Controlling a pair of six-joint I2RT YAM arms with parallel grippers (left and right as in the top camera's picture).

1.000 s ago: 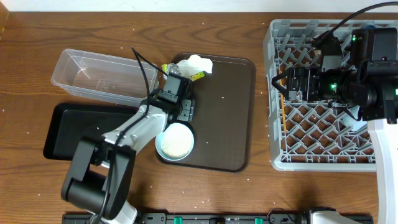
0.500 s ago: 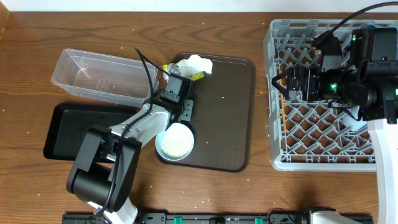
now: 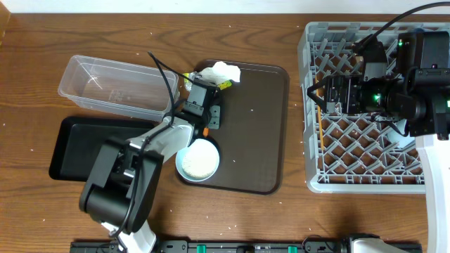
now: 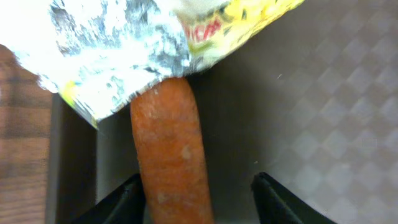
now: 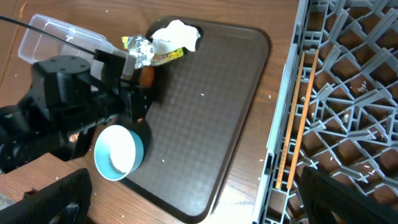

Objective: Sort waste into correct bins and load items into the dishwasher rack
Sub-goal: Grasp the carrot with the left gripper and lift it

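Left gripper (image 4: 196,188) is down on the brown serving tray (image 3: 260,126), at its back-left corner, jaws spread either side of the small orange carrot (image 4: 168,149). The carrot sits against the left finger (image 4: 124,199). There's a clear gap to the right finger (image 4: 277,199), so it's straddled, not pinched. It lies flat on the tray with its far end tucked under the edge of the green-yellow foil wrapper (image 4: 124,43).

The crumpled white tissue (image 3: 223,70) is just beside the wrapper on the tray's back edge. The white bowl with pale blue outside (image 3: 197,159) stands upright on the tray's front-left corner, near the left arm, and its inside looks white.

The clear plastic tub (image 3: 116,86) is on the desk (image 3: 281,28) left of the tray. The shallow black tray (image 3: 77,144) is in front of the tub. Can't make out anything in either bin from above.

Right gripper (image 5: 198,186) hangs over the left side of the grey dishwasher rack (image 3: 365,154), jaws wide apart, holding nothing. A pair of thin wooden sticks (image 5: 298,118) lies along the rack's left edge. Loose white rice grains (image 3: 252,107) are scattered over the desk, tray and rack floor.
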